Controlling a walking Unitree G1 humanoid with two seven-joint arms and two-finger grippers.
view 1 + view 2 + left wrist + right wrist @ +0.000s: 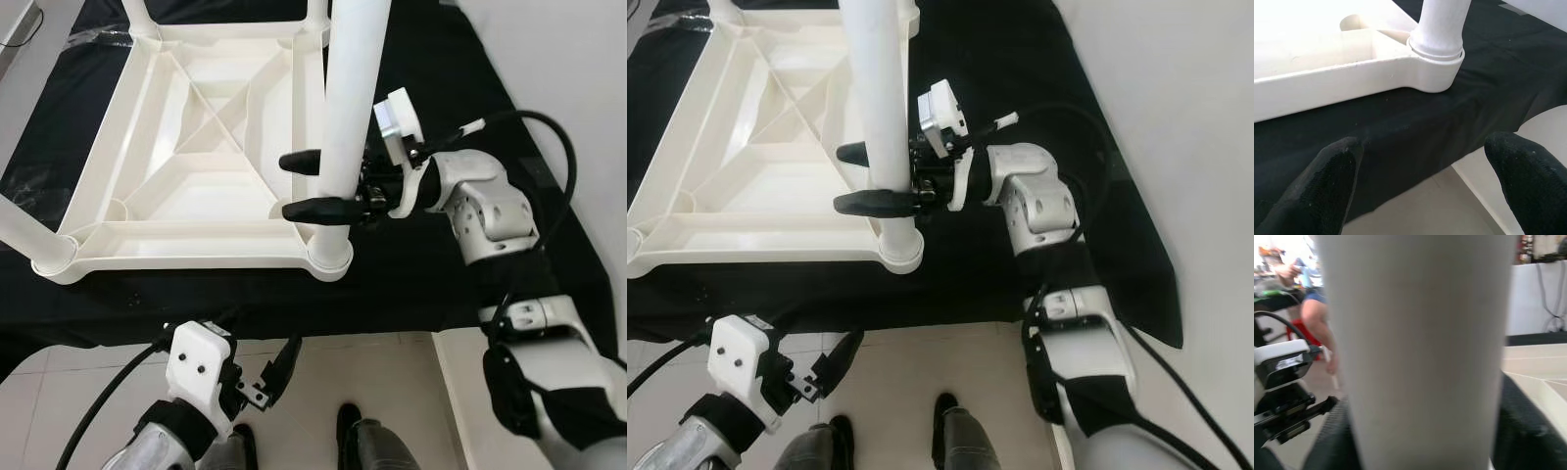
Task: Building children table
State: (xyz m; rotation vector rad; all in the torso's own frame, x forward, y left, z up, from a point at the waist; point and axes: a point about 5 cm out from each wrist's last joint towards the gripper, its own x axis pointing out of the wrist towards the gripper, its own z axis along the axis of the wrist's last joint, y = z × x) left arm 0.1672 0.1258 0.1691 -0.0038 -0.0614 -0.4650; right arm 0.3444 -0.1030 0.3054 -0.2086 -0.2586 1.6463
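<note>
A white plastic children's table (186, 257) lies upside down on a surface draped in black cloth (411, 284). A white leg (348, 98) stands upright in its near right corner socket (330, 259). My right gripper (285, 186) comes in from the right and is shut on that leg a little above the socket, one black finger (315, 209) on each side. In the right wrist view the leg (1420, 352) sits close between the fingers. My left gripper (269, 377) hangs open below the front edge of the cloth, facing the socket (1436, 68).
Another leg (20, 227) stands in the near left corner, and more legs rise at the far corners (137, 15). Tiled floor and my feet (353, 431) lie below the cloth's front edge. A person (1308, 298) sits in the background of the right wrist view.
</note>
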